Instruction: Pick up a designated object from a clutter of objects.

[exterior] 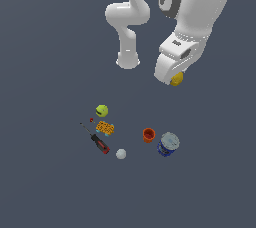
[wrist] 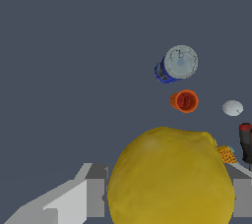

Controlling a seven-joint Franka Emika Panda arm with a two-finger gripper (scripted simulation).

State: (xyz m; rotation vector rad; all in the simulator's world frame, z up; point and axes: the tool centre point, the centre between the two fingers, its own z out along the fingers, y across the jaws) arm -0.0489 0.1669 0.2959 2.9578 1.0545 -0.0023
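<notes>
The designated object, a smooth yellow lemon-like lump (wrist: 170,176), fills the wrist view between my grey fingers (wrist: 93,191). In the exterior view only its yellow edge (exterior: 177,79) peeks out under the white hand, high above the floor. My gripper (exterior: 175,78) is shut on it. Below lies the clutter of objects: a yellow-green ball (exterior: 102,110), an orange patterned block (exterior: 105,128), a red-black screwdriver (exterior: 99,142), a grey-white ball (exterior: 121,154), an orange cup (exterior: 149,135) and a blue can (exterior: 168,144).
The arm's white base column (exterior: 128,59) stands behind the clutter. In the wrist view the blue can (wrist: 177,64), orange cup (wrist: 185,101) and grey-white ball (wrist: 232,107) lie far below the hand. A tiny red piece (exterior: 91,120) sits near the screwdriver's tip.
</notes>
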